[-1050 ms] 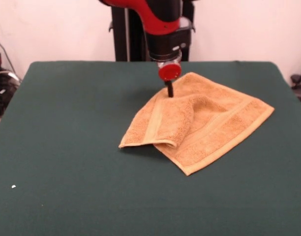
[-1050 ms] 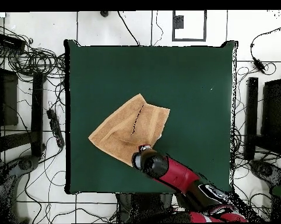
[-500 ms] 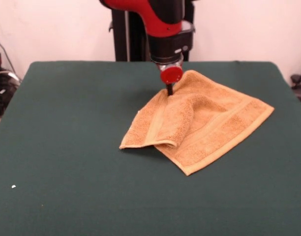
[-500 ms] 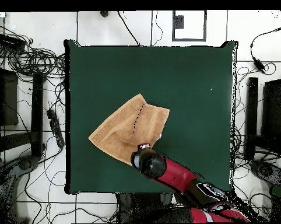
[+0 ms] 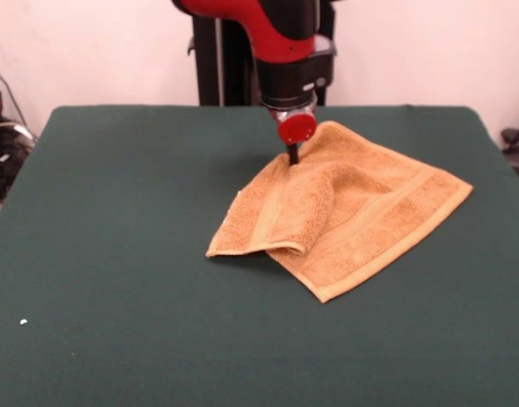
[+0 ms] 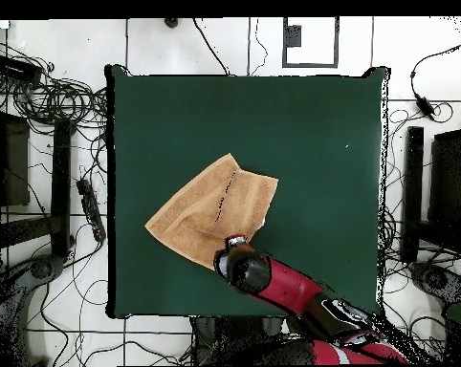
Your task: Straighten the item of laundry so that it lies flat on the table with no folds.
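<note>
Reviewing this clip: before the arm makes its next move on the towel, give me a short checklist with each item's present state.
1. Towel flat with no folds: not ok; one part is doubled over at its front-left, with a rolled edge.
2. Towel fully on the table: ok; no edge hangs off in either view.
3. Gripper at the towel: ok; its tip meets the towel's far edge in the front view.
4. Grip on the cloth: ok; the gripper is closed on the towel's far edge.
5. Room to spread the fold out: ok; bare green cloth surrounds the towel.
6. White label tag located: ok; it shows at the towel's left edge in the front view.
</note>
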